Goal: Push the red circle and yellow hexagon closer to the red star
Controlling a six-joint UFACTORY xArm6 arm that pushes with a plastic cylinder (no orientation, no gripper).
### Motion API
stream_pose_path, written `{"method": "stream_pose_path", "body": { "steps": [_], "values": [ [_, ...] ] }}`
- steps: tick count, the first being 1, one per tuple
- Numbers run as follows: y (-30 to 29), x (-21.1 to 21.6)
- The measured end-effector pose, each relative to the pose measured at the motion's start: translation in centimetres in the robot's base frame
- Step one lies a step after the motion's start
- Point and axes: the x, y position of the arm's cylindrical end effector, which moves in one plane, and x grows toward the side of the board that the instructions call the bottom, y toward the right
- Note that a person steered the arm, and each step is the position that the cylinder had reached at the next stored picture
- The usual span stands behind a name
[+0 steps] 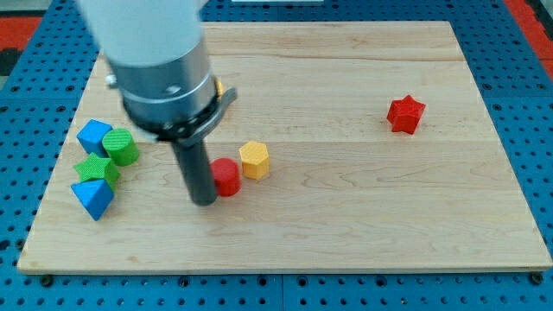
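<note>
From where I stand, the arm comes down from the view's top left, a fat grey cylinder narrowing into a straight dark rod. There is no gripper on this arm at all, so nothing opens, closes or holds; the rod simply ends in my tip [204, 200], which rests on the wooden tabletop [346, 225] left of centre.

My tip stands just to the view's left of the red circle [227, 177], so close that the rod overlaps the block's left edge; it looks to be touching it, though I cannot be sure of contact. The yellow hexagon [255, 160] sits just beside the red circle, up and to the view's right of it, the two nearly touching or touching.

The red star [405, 114] lies well apart from that pair, far over toward the view's right and higher on the board, alone in its area.

At the view's left edge is a tight cluster: a blue block [93, 136] at the top, a green round block [122, 148] just right of it, a green star-like block [94, 168] below them, and another blue block [92, 198] at the bottom. A sliver of a yellow-orange block [219, 87] peeks out beside the arm's body, its shape hidden.
</note>
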Motion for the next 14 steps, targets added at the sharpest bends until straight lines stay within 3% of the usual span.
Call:
{"method": "stream_pose_path", "body": {
  "steps": [2, 3, 4, 5, 6, 9, 10, 12, 13, 14],
  "values": [
    [6.4, -4.4],
    [13.9, -4.9],
    [17.1, -6.8],
    [17.2, -7.0],
    [15.6, 0.7],
    [15.0, -9.1],
    [15.1, -7.7],
    [5.0, -7.7],
    [9.8, -12.3],
    [17.5, -13.1]
  ]
}}
